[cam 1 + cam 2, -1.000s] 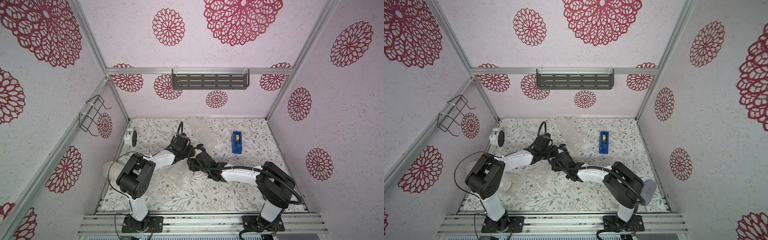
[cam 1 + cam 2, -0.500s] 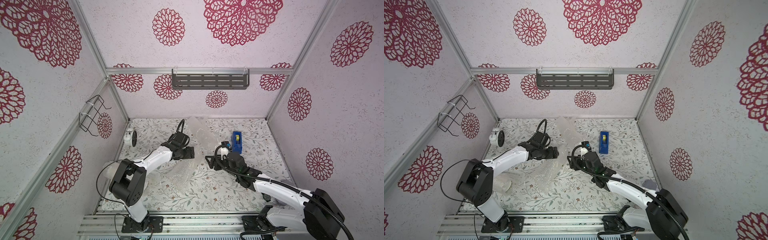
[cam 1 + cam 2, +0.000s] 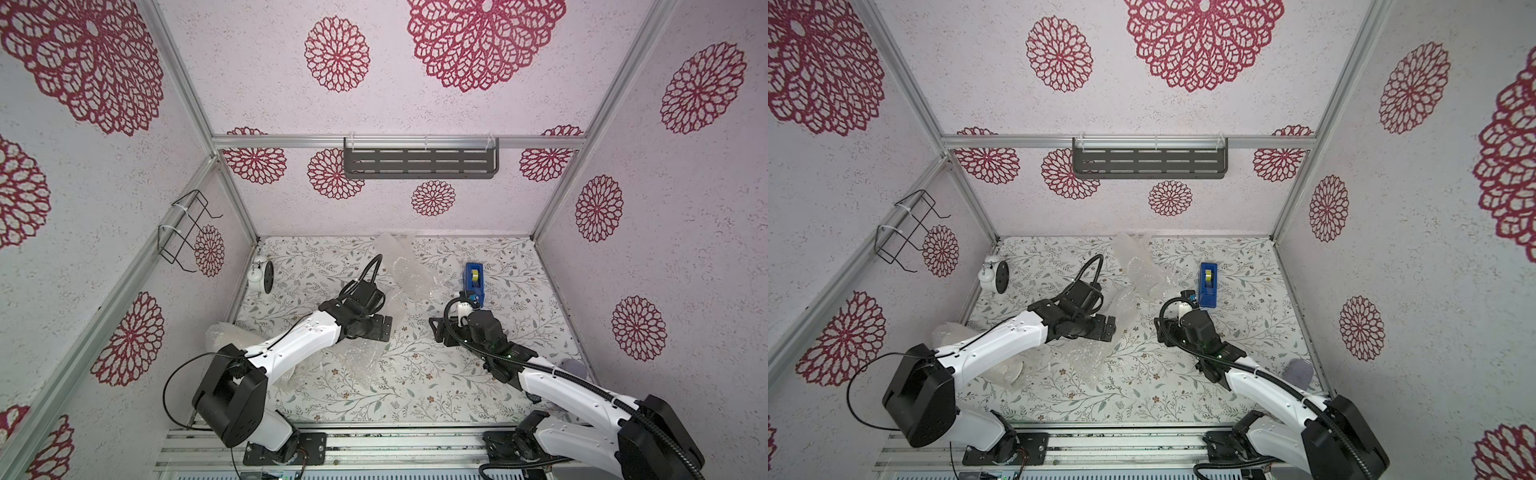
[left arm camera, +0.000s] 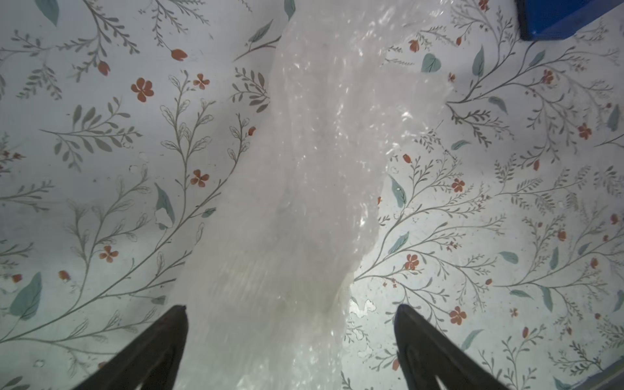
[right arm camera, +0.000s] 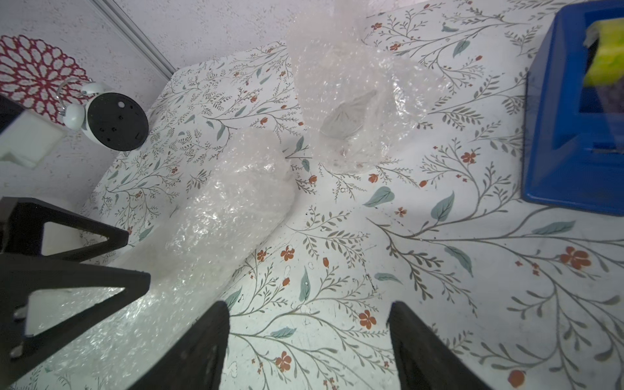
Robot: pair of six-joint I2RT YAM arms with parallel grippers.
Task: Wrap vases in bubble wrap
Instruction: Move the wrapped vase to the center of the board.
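Left tool (image 4: 290, 308) is hanging low over the desk (image 4: 101, 135) with its jaws spread to the full; it is gripping nothing. A wrapped bundle (image 4: 304, 169) is lying lengthwise under the gap and running away from the fingers (image 4: 158, 347). A strip of bare desk is showing between one finger and the wrap; at the other finger I cannot tell touching from just apart. Faint ribbing is showing through the wrap near the fingers; which vase is sitting inside I cannot tell.

Right tool (image 5: 307, 304) is also standing wide open and holding nothing; only bare desk is showing between its fingers; the bundle is lying just beside it.

Ribbed glass vase (image 5: 347, 113) is lying on its side inside a loose, crumpled fold of bubble wrap (image 5: 398, 94); it is sitting beyond the bundle towards the back wall, near the blue tape dispenser (image 5: 574, 135) but apart from it.

A loose sheet (image 3: 357, 365) is lying flat towards the front of the desk, partly under the left arm; a second wad of wrap (image 3: 220, 336) is sitting at the left edge behind that arm.

Frosted vase (image 3: 1298, 370) is showing unwrapped at the right edge of the desk, partly hidden by the right arm.

Alarm clock (image 3: 262, 276) is resting against the left wall near the back corner.
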